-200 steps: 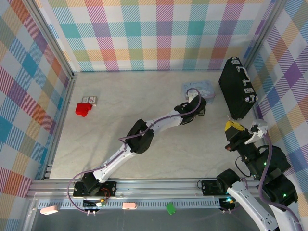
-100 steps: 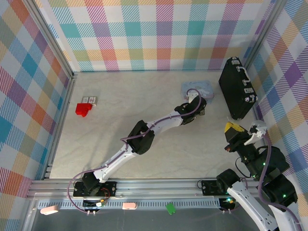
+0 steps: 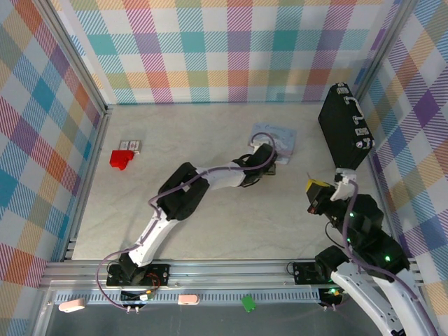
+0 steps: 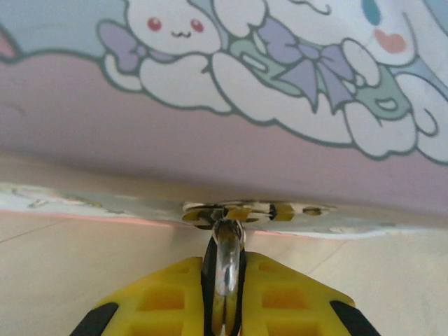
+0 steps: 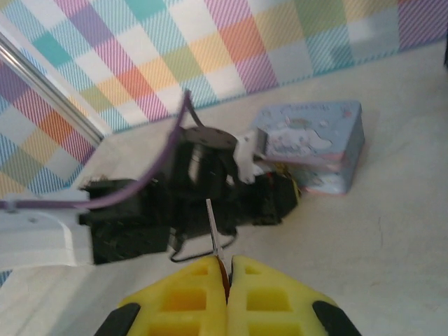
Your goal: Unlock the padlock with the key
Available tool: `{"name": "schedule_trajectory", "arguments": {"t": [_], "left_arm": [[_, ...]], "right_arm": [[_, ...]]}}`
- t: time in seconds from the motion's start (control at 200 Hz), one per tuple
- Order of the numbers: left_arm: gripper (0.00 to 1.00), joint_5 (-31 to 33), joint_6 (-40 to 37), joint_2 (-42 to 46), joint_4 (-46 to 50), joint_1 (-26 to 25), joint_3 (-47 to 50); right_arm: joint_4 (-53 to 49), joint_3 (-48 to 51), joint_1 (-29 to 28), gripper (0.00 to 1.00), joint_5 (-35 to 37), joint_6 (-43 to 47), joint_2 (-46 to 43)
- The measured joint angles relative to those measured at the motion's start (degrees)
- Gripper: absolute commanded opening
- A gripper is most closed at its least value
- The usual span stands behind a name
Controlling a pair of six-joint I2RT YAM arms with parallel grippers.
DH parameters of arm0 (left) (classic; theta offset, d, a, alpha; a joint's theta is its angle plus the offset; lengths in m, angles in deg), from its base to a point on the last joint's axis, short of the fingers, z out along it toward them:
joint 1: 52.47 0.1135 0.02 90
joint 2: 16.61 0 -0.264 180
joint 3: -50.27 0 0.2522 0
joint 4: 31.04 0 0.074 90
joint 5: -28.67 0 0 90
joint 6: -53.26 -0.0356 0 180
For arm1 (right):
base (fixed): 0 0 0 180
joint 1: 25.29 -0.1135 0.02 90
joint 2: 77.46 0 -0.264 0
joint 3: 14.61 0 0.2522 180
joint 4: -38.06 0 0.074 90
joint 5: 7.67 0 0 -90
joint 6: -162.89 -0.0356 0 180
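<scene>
The left claw [image 4: 225, 274] is clamped on the padlock [image 4: 225, 241] by its silvery shackle, against the tin's [image 4: 280, 161] bottom edge on the bench [image 4: 77, 259]. The right claw [image 5: 227, 266] pinches the key [image 5: 213, 227], blade outward. The tin's print shows cartoon animals and bows.

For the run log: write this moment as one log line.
left gripper: shut on padlock loop at tin edge | right gripper: shut on key, blade pointing out | key not yet in padlock
</scene>
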Motion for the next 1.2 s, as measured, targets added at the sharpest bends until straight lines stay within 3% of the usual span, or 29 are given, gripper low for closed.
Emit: {"name": "schedule_trajectory", "arguments": {"t": [0.285,0.46,0.86,1.2], "left_arm": [[0.04,-4.63,-0.87,17.64,-3.10,6.47,25.27],[0.04,-6.16,-1.42,25.62,-2.34,6.82,34.88],[0.06,-11.43,-1.75,40.65,-2.34,6.78,50.90],[0.14,-15.15,-2.80,43.12,-8.85,6.64,58.29]], "right_arm": [[8.52,3.96,0.00,0.00,-10.08,-5.46,18.16],[16.31,5.27,-0.11,0.00,-16.61,-7.32,30.12],[32.28,5.03,-7.32,0.00,-21.97,-10.69,52.96],[37.09,0.98,-9.84,0.00,-23.45,-13.07,63.45]]}}
